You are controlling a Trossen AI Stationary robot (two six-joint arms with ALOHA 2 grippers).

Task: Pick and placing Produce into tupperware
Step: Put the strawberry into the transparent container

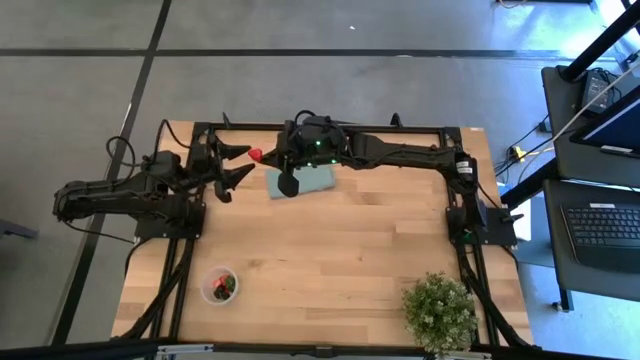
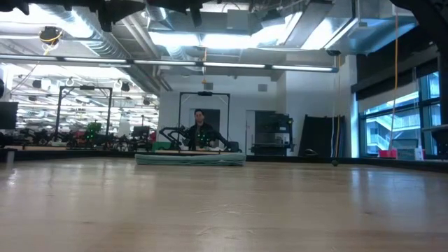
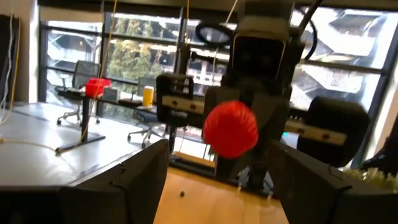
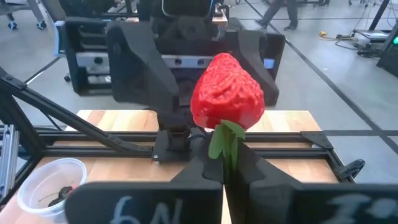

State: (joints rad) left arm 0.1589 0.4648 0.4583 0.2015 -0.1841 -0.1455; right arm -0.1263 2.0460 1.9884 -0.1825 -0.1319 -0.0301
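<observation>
A red strawberry-like piece of produce [image 4: 227, 93] with a green leafy stem is held in my right gripper [image 4: 224, 167], high above the table's far left part [image 1: 255, 155]. My left gripper [image 1: 238, 164] is open and faces it from the left. Its two fingers stand on either side of the berry [image 3: 230, 127] without touching it. The clear round tupperware [image 1: 220, 285] stands on the table near the near left edge, with a few small red and dark pieces inside. It also shows in the right wrist view [image 4: 50, 183]. My right gripper pinches the berry's green leafy stem [image 4: 222, 140] between its two fingertips. The fingers come level from the table's right, pointing left. The red body sticks out beyond the fingertips toward the left gripper, lifted clear of the table.
A flat teal-blue rectangle [image 1: 303, 181] lies on the table just below the right gripper and shows far off in the low view [image 2: 189, 159]. A bushy green potted plant [image 1: 440, 310] stands at the near right corner. A person [image 2: 201, 129] is in the room beyond the table.
</observation>
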